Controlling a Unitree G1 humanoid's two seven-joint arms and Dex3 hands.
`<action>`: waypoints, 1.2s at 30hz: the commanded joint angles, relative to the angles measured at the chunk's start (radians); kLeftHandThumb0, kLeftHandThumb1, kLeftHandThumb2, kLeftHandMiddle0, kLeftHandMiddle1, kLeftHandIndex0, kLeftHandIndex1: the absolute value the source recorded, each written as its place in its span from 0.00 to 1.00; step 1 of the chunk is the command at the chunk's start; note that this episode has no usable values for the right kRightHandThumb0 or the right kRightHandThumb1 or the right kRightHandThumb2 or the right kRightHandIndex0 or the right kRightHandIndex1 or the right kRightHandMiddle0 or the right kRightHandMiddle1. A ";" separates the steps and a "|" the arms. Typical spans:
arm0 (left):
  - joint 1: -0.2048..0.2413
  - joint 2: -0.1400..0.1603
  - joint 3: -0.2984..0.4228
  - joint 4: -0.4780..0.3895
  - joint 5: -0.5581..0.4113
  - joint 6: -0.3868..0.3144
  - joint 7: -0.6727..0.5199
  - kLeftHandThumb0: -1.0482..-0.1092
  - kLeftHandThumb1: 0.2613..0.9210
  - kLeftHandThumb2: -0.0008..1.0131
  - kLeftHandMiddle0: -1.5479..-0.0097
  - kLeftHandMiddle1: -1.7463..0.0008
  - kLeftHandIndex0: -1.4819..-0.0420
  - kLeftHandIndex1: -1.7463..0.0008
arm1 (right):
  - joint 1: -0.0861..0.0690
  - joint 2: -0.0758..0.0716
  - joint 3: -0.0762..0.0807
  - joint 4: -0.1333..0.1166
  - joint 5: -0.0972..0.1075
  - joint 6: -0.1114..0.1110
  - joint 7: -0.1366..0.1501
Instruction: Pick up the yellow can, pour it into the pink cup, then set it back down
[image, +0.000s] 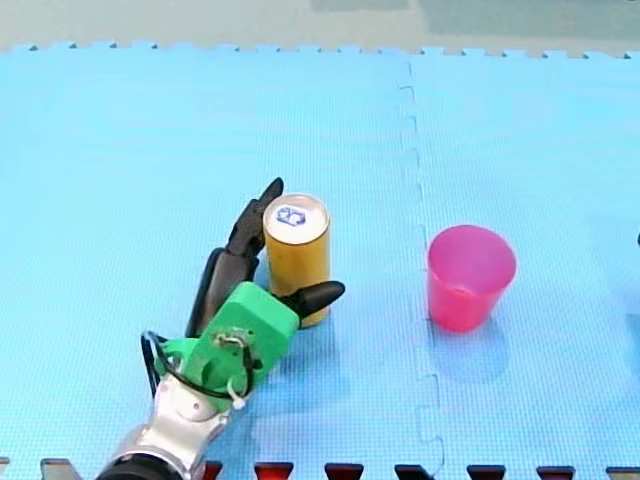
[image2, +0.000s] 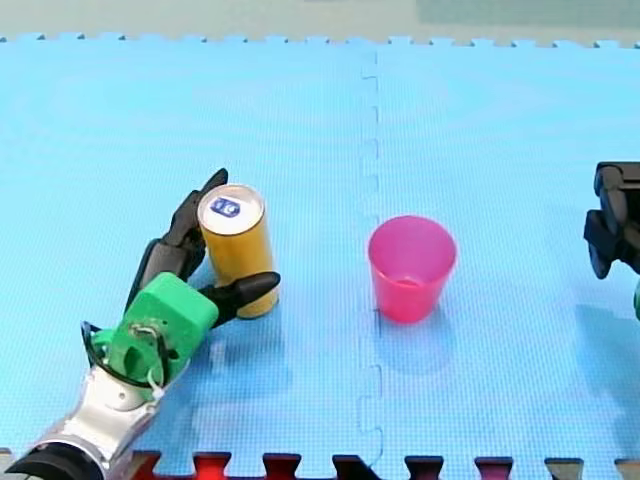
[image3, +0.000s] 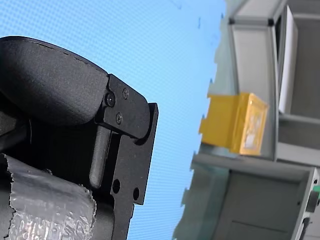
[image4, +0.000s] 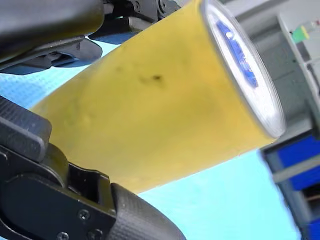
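The yellow can (image: 297, 262) stands upright on the foam mat (image: 120, 150), gripped by the left robot hand (image: 240, 300). The pink cup (image: 470, 278) is apart. For the right robot hand (image2: 612, 222), at the mat's right edge, I cannot tell the grip.

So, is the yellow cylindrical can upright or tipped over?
Upright: the yellow cylindrical can shows its silver top upward, gripped by the left hand. The right hand is right of the pink plastic cup.

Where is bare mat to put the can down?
Free: between yellow can and pink cup, and the far mat behind both. Crowded: beside the can, where the left hand grips it, and the right edge, near the right hand.
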 joint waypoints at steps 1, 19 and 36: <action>0.013 0.005 0.041 -0.017 -0.064 -0.013 -0.091 0.00 0.82 0.00 0.84 1.00 0.92 1.00 | -0.001 -0.003 0.000 -0.001 0.002 0.000 -0.002; 0.177 0.088 0.168 -0.232 -0.323 -0.046 -0.537 0.00 0.99 0.03 0.84 1.00 0.91 1.00 | -0.001 0.002 -0.009 0.000 0.008 0.004 0.004; 0.236 0.118 0.161 -0.296 -0.273 -0.036 -0.496 0.00 1.00 0.07 0.84 1.00 0.87 0.99 | 0.002 0.005 -0.009 -0.003 0.011 0.004 0.006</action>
